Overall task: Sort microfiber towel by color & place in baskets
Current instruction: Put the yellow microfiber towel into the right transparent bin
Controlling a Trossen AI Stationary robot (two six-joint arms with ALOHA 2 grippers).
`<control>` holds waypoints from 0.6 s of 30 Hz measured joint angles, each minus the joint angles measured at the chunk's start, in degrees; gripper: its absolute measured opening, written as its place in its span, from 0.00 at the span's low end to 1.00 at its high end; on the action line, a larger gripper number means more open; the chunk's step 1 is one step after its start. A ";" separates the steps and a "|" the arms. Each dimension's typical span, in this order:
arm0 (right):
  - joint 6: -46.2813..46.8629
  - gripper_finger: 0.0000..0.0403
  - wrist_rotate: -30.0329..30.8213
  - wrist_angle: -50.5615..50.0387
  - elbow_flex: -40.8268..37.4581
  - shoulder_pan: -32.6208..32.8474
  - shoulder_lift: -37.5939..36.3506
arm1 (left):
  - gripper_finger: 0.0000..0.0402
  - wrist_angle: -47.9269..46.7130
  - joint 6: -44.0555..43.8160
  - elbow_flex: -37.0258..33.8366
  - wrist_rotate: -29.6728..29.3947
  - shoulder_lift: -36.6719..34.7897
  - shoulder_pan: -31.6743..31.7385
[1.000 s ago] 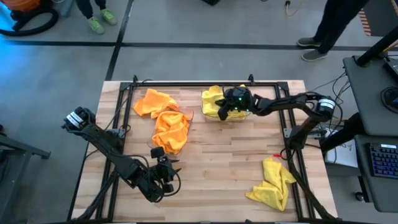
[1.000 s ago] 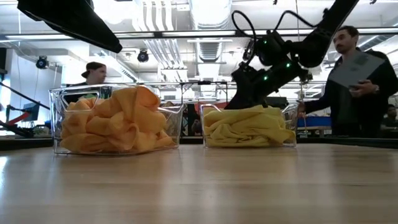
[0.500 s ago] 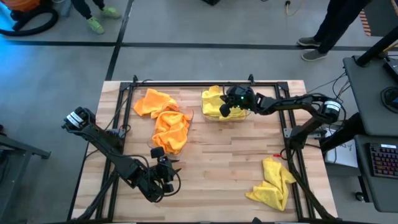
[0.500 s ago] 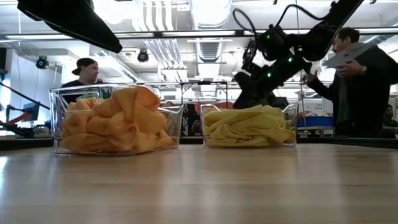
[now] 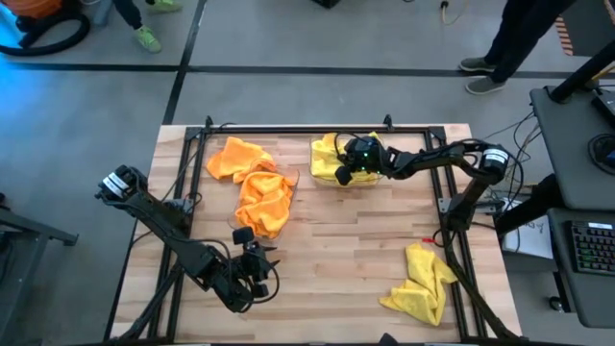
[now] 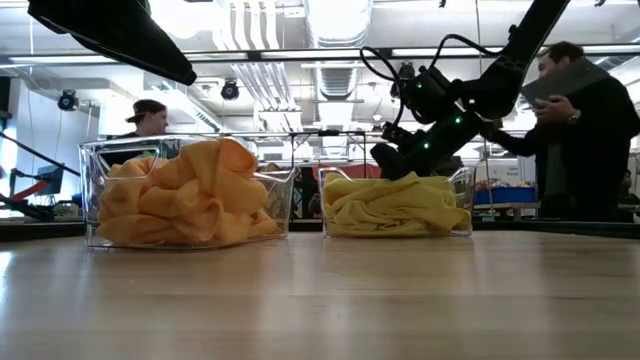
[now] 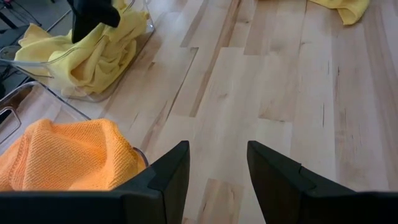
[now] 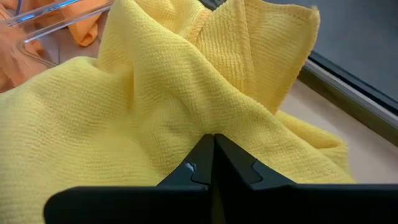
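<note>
Yellow towels [image 5: 332, 159] fill the right clear basket [image 6: 466, 205]. Orange towels [image 5: 259, 197] are heaped in the left clear basket [image 6: 92, 200] and spill over its rim. One more yellow towel [image 5: 423, 284] lies crumpled on the table near its right near corner. My right gripper [image 5: 354, 163] is down on the yellow heap, shut [image 8: 213, 152]. My left gripper [image 5: 258, 269] hovers open [image 7: 217, 165] above the near-left part of the table, apart from every towel. My right gripper rests its shut fingertips [image 8: 200, 163] on the upper folds of the yellow towel heap [image 8: 180, 115] in the right basket. It comes from above, slanting in from the table's right. The fingertips meet with no cloth showing between them. The heap sits in the basket.
A black metal frame [image 5: 288, 128] runs round the table top. Bare wood [image 5: 356, 240] lies between the baskets and the near edge. People stand beyond the far edge [image 6: 580, 130] and behind the orange basket [image 6: 150, 115].
My right gripper has sunk lower onto the yellow heap and shifted slightly toward the table's left, staying shut. The top of the heap now sits a little flatter in the basket.
</note>
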 joint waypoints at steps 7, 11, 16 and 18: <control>-1.28 0.02 0.44 0.24 -0.17 0.02 -1.60 | 0.36 -0.01 0.00 0.00 -0.02 0.00 0.00; -2.78 0.02 1.10 -1.05 -0.51 0.00 -4.70 | 0.36 0.00 0.00 0.00 -0.02 0.00 0.00; -2.78 0.02 1.01 -1.40 -0.50 0.00 -9.71 | 0.36 -0.02 0.00 0.00 -0.02 0.00 0.00; -2.61 0.02 0.90 -2.70 -0.50 0.00 -11.68 | 0.36 -0.02 0.00 0.00 -0.02 0.00 0.00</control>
